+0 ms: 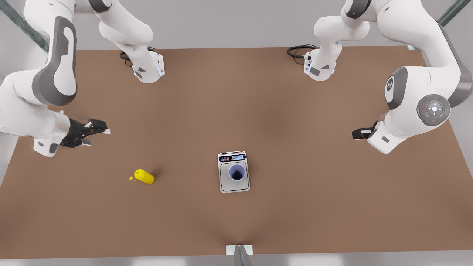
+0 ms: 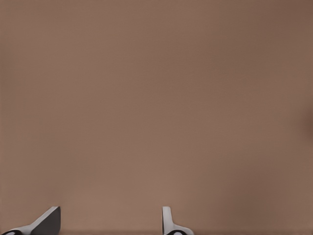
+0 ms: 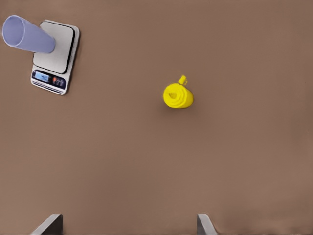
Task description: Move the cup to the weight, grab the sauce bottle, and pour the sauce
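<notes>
Sauce bottle (image 1: 144,177) standing upright on table (image 1: 295,111) left side, nozzle up; cup (image 1: 237,172) already seated on scale (image 1: 234,172). Right gripper (image 1: 97,129) nearer, spread open, empty; left gripper (image 2: 110,223) parked by opposite edge, also spread open.

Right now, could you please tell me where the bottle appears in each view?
Front view: bottle on table, left of the scale.
Right wrist view: bottle ahead of the right hand, apart from the scale.
Left wrist view: table, no bottle.
Shared landmark: the scale carrying the cup.
</notes>
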